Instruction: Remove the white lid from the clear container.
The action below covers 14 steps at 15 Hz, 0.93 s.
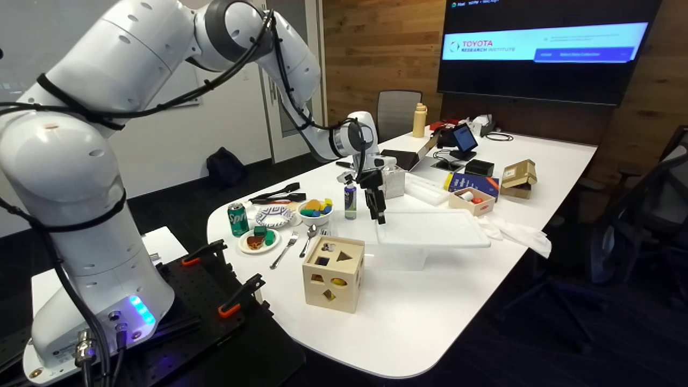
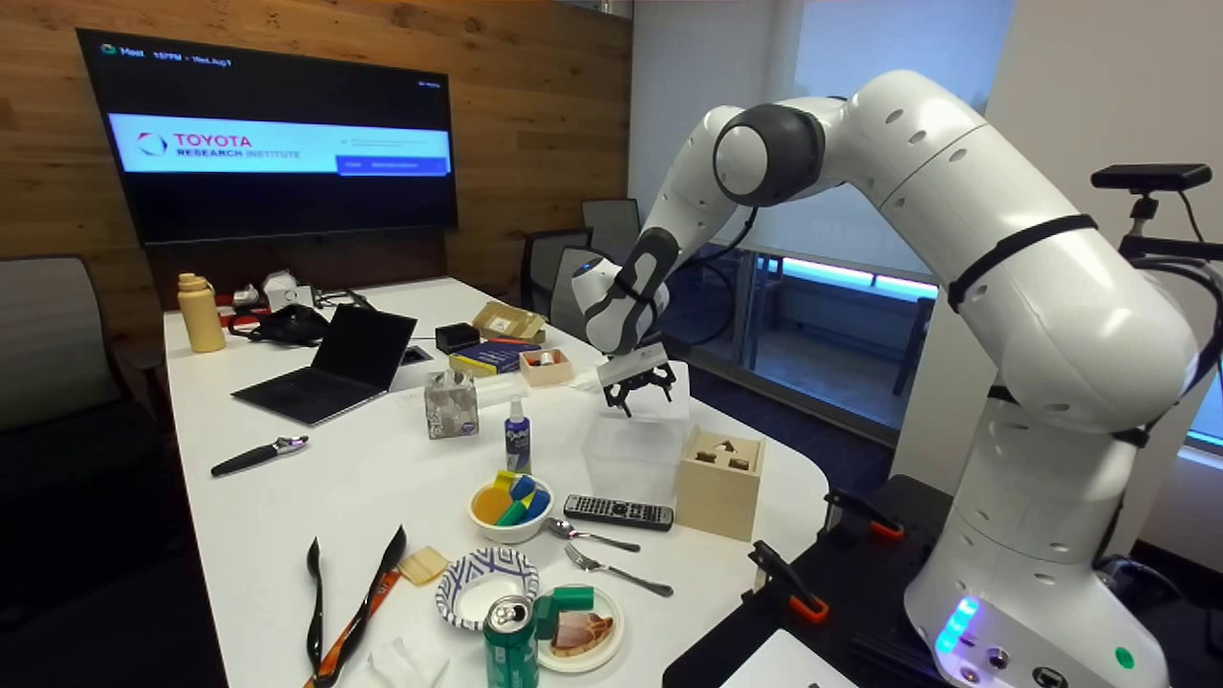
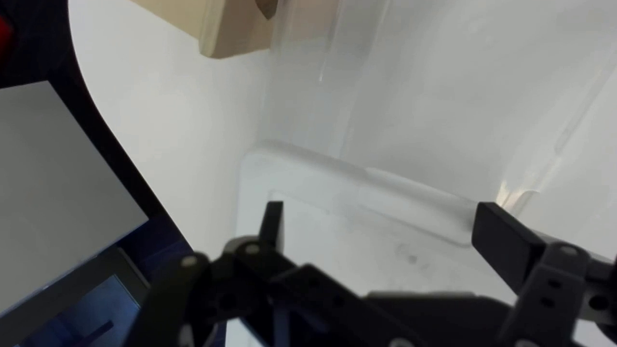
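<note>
The white lid [image 1: 438,228] lies across part of the top of the clear container [image 1: 400,259] and overhangs well past it on one side. In the wrist view the lid [image 3: 356,241] covers the lower part, and the container [image 3: 332,96] is uncovered above the lid's edge. In an exterior view the container [image 2: 631,468] shows faintly below my gripper [image 2: 650,403], which partly hides the lid. My gripper [image 3: 381,217] is open, its fingers wide apart over the lid's near edge with nothing held between them. I cannot tell whether a finger touches the lid. The gripper [image 1: 378,212] points down.
The wooden cube [image 1: 333,274] stands close beside the container. A spray bottle [image 1: 350,203], a bowl of toy blocks [image 2: 509,521], a remote [image 2: 619,512] and cutlery are nearby. A white cloth [image 1: 518,234] and a small open box [image 1: 473,201] lie beyond the lid.
</note>
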{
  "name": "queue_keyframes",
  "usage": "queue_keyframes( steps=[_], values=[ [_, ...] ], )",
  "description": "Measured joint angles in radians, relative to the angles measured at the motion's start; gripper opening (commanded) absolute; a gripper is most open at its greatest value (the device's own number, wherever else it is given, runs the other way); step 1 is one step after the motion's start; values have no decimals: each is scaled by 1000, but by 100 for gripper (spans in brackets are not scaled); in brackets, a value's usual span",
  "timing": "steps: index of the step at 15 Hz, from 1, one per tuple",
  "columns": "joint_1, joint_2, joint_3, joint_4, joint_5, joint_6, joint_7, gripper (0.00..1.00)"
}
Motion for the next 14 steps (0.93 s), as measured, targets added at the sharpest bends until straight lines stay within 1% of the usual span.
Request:
queue_keyframes(
  steps=[4,14],
  values=[
    [-4,14,-3,18,20,-1,-19,100],
    [0,20,-26,35,21,-1,-19,100]
  ],
)
